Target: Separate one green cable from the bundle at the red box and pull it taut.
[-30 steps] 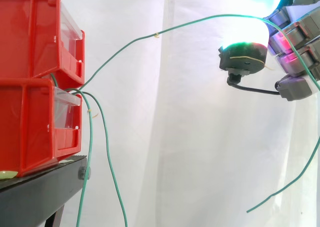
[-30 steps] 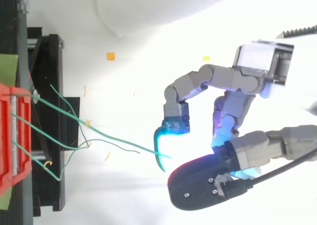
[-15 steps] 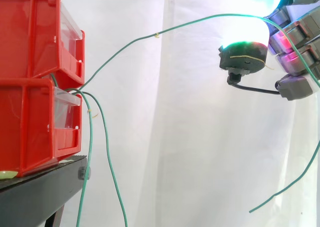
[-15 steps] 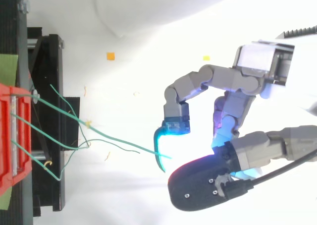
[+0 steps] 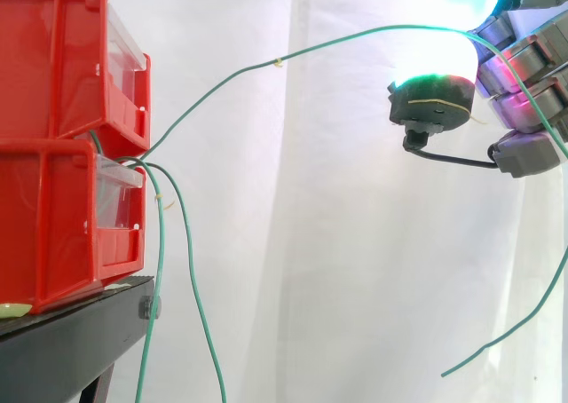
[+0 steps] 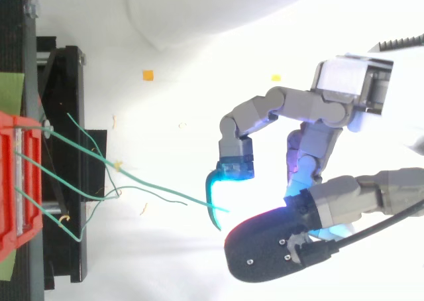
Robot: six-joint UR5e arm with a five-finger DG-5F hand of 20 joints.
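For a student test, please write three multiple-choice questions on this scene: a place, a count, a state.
1. Where do the red bins stand? A) on a black stand B) on the floor C) on a chair
2. How many red bins are stacked? A) one B) two C) four
3. The green cable up to the robot hand is: A) straight B) bowed C) cut
1 A: the stand lies under them. 2 B: one sits on the other. 3 B: it arcs upward.

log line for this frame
hand: shut on green cable | cable: separated, arcs up from red bins, not taut | other cables: hanging
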